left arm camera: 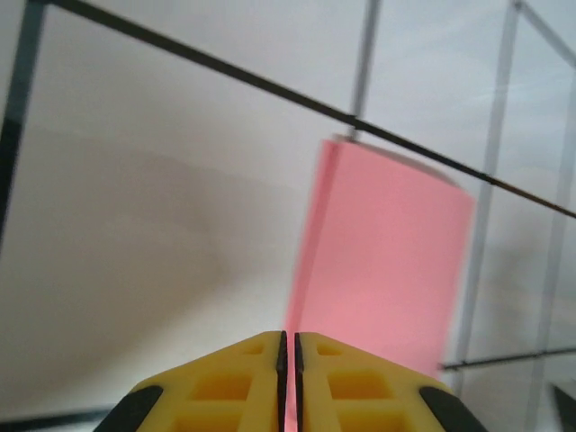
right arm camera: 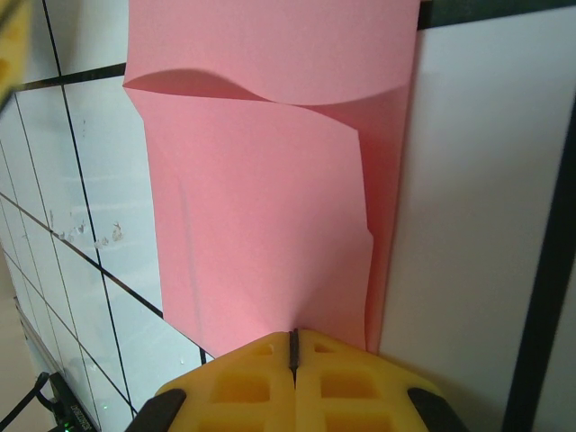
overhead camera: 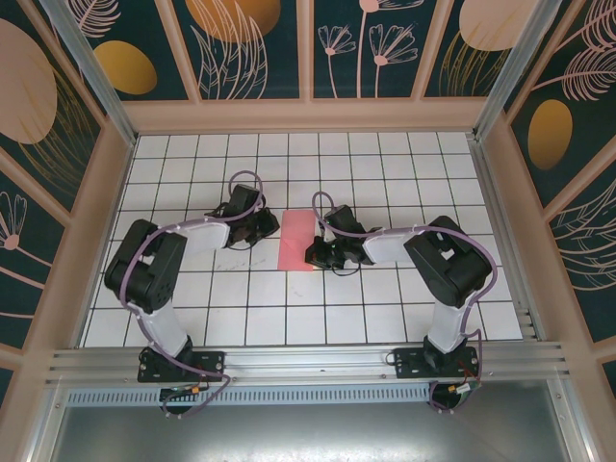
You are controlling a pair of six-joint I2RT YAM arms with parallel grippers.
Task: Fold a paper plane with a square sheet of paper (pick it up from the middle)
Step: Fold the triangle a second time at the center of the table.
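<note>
1. Work surface. The white gridded table (overhead camera: 385, 318) is enclosed on three sides by patterned wall panels (overhead camera: 241, 48). An aluminium rail (overhead camera: 308, 364) runs along the near edge, where both my arm bases are bolted.

2. Task item. The square sheet of paper (overhead camera: 298, 241) lies near the middle of the table, between my two claws. It is salmon pink and folded over on itself into an upright rectangle. In the right wrist view the sheet (right arm camera: 270, 198) shows two layers: the upper layer bows up off the lower one, and the lower layer shows as a strip along the right side. In the left wrist view the sheet (left arm camera: 387, 261) lies flat across a dark grid line.

3. Obstructions. Nothing lies on the sheet. A purple cable (overhead camera: 245, 176) loops above my left wrist, clear of the paper. Faint scuff marks (right arm camera: 99, 234) show on the tiles left of the sheet.

4. Left claw (overhead camera: 265, 229). It sits at the sheet's left edge. In its own camera the left claw (left arm camera: 288, 346) has its yellow fingers drawn nearly together, with a thin slit between them. The pink runs down behind the tips. I cannot tell whether the edge is pinched.

5. Right claw (overhead camera: 316, 255). It sits at the sheet's lower right corner. In its own camera the right claw (right arm camera: 293, 340) is fully closed, fingers meeting. The raised layer's near edge runs up to the tips. I cannot tell whether it is gripped.
</note>
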